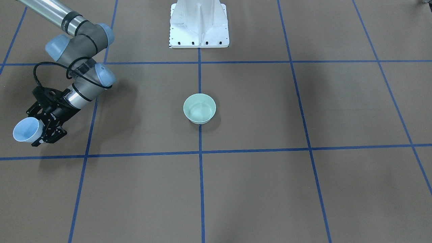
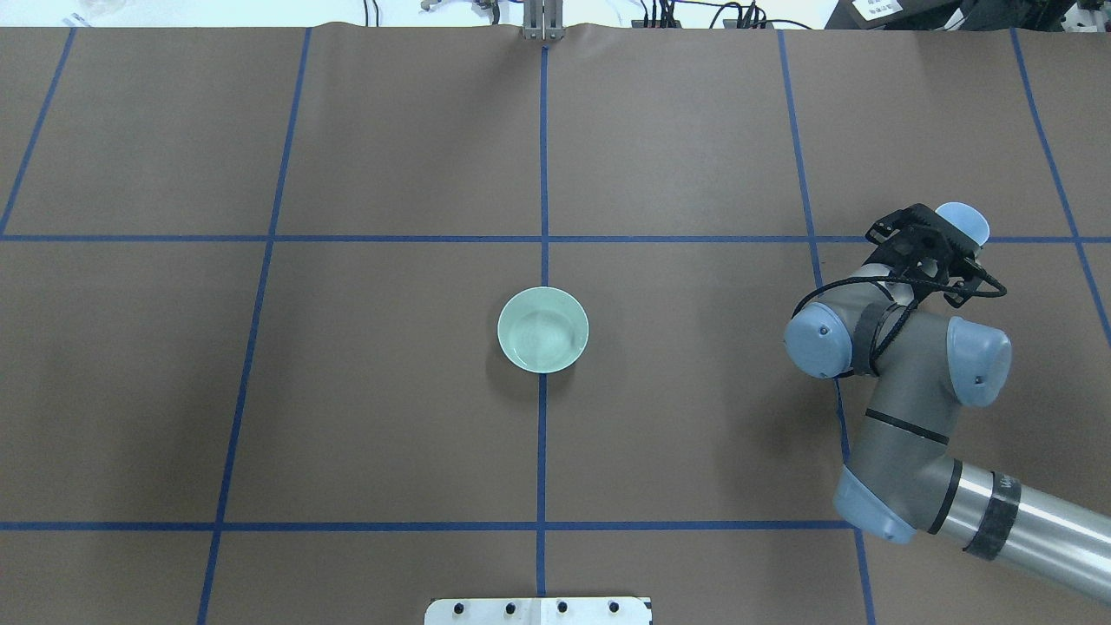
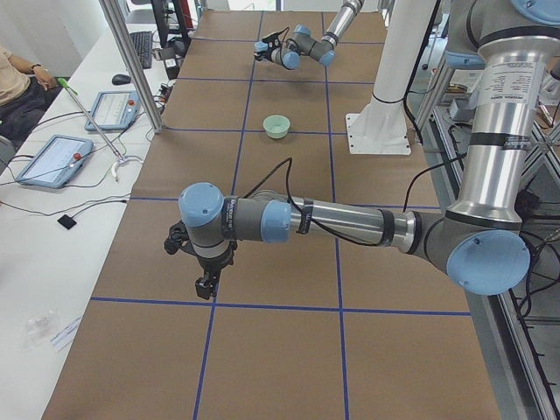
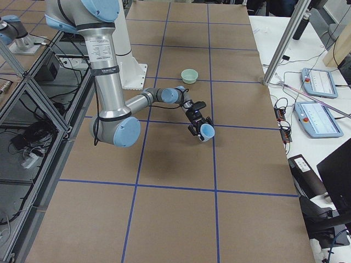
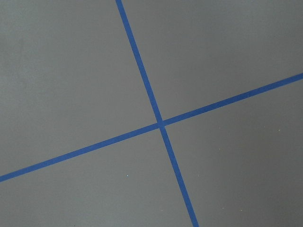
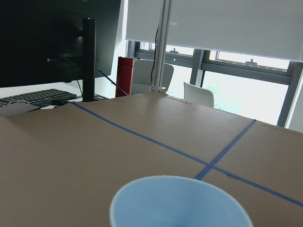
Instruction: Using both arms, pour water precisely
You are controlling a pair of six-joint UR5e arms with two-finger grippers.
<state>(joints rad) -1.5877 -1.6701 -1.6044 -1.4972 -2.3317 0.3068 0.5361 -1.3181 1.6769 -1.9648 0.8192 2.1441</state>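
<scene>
My right gripper [image 1: 39, 129] is shut on a light-blue cup [image 1: 25, 130], held tilted on its side above the table's right end. The cup also shows in the overhead view [image 2: 966, 222], the exterior right view [image 4: 207, 131] and the right wrist view [image 6: 180, 203]; I see no water in it. A pale-green bowl [image 1: 199, 108] stands at the table's middle on a blue tape line, with a faint watery glint at its bottom [image 2: 542, 332]. My left gripper [image 3: 206, 282] hangs over bare table far from the bowl; it is open.
The white bolted pedestal [image 1: 199, 23] stands behind the bowl. Blue tape lines [image 5: 161, 124] grid the brown table. Tablets and cables [image 3: 52, 159] lie on a white side bench.
</scene>
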